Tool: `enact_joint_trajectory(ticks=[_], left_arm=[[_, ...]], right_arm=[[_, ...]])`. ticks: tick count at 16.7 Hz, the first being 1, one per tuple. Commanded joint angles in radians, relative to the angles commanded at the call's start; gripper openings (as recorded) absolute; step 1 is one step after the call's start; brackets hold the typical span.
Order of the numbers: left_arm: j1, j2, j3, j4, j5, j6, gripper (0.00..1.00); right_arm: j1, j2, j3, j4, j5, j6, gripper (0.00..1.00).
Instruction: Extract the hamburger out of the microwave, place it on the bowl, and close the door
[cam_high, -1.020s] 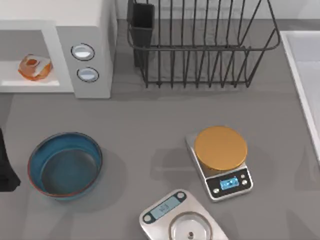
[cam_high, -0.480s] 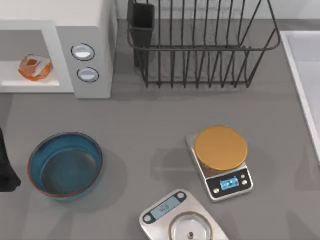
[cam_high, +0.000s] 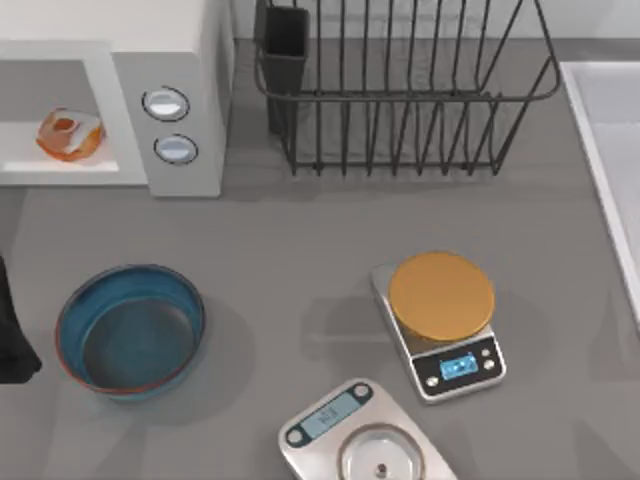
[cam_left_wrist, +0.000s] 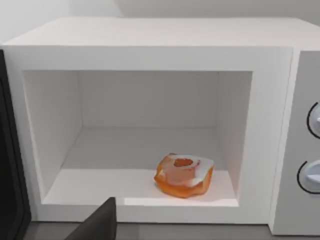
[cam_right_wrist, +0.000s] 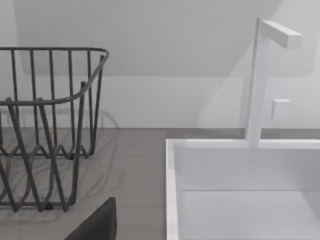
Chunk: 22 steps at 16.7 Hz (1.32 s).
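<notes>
Burger (cam_left_wrist: 183, 175) sat low-right in open microwave (cam_high: 190, 60); likely soft, light, slippery wrap; grip bun sides. Left gripper (cam_left_wrist: 97, 225) state: can't tell.

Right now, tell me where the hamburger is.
The hamburger sits on the floor of the open microwave cavity at the top view's upper left, behind the empty bowl.

Looking at dark wire rack (cam_right_wrist: 45, 130) sitting on grey tabletop (cam_right_wrist: 135, 165), w/ white sink basin (cam_right_wrist: 240, 200) just beside it & white faucet (cam_right_wrist: 262, 80) rising behind; dark gripper finger (cam_right_wrist: 97, 225) poking into view.
</notes>
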Motion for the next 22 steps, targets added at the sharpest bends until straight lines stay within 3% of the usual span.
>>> enact_joint_trajectory(ticks=[4, 9, 22], left_arm=[[0.0, 0.058, 0.022, 0.027, 0.001, 0.001, 1.0], [0.001, 0.338, 0.13, 0.161, 0.006, 0.004, 1.0], [0.006, 1.611, 0.616, 0.767, 0.035, 0.015, 1.0]], right_arm=[[0.0, 0.0, 0.0, 0.0, 0.0, 0.0, 1.0], [0.0, 0.0, 0.0, 0.0, 0.0, 0.0, 1.0], [0.0, 0.0, 0.0, 0.0, 0.0, 0.0, 1.0]])
